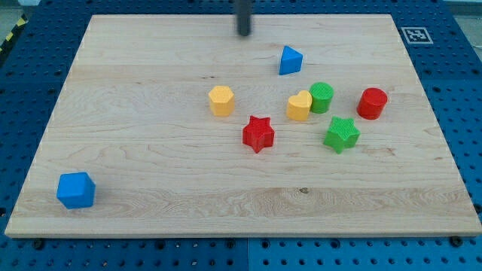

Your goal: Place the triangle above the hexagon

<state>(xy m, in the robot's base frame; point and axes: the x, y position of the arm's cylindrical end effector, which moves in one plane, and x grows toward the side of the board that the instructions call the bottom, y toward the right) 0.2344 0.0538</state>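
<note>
Tip (pixel 244 34) sits upper-left of blue triangle (pixel 291 60), well above yellow hexagon (pixel 221 100); no jaws

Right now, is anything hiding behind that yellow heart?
Partly. The green cylinder sits right behind the yellow heart, at its right, apparently touching; its lower left edge is covered. Nothing else shows there. My tip is far off, toward the view's top.

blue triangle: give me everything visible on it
The blue triangle is a small, solid, matte block, plastic by its look, lying flat on the wooden board near the view's top, right of centre. Nothing touches it. My tip sits up-left of it, apart. The yellow hexagon lies down-left.
</note>
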